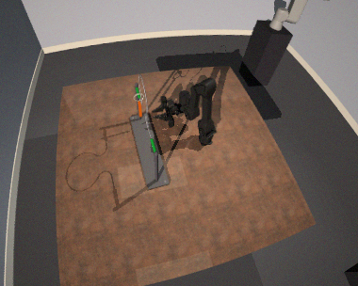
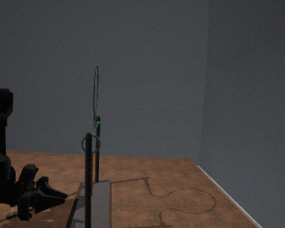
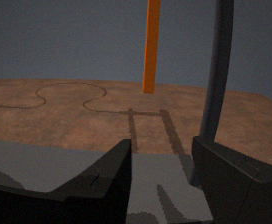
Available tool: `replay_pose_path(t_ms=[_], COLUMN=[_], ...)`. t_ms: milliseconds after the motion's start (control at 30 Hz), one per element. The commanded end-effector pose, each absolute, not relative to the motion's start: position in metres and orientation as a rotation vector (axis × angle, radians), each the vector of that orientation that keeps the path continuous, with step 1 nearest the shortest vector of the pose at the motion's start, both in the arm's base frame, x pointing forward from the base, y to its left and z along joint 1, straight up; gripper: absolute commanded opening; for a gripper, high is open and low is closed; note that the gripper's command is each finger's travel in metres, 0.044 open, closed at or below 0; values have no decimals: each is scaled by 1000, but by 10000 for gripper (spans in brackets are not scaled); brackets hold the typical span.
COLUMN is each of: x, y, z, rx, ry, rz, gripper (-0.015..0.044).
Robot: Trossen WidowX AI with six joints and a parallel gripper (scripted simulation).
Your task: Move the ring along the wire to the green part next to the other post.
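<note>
One ring (image 1: 138, 97) hangs on the green wire section (image 1: 136, 87) by the far post, its orange handle (image 1: 139, 108) pointing down; our gripper (image 1: 161, 111) sits low beside the grey base plate (image 1: 151, 176), apart from the handle. From the exterior view, we see the ring (image 2: 91, 142) behind the near post (image 2: 88, 180). At the wrist, our jaws stand part-open, gripping nothing, the handle (image 3: 152, 30) ahead.

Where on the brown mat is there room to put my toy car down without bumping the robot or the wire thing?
The wide stretch of brown mat in front of the grey base looks free. It is crowded up by the far post, where the orange handle and ring sit close together.
</note>
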State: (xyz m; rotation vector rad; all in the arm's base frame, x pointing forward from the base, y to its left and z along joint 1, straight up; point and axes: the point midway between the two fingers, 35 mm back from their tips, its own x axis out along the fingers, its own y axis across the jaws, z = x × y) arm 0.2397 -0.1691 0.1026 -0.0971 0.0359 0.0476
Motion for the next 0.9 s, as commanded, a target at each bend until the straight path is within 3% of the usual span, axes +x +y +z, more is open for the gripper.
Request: replay_pose_path(t_ms=[0,867], x=[258,297], y=[-168,-167], z=[123,138], rx=[-57,-15], ry=[9,-12], rz=[50,52], gripper=[160,160])
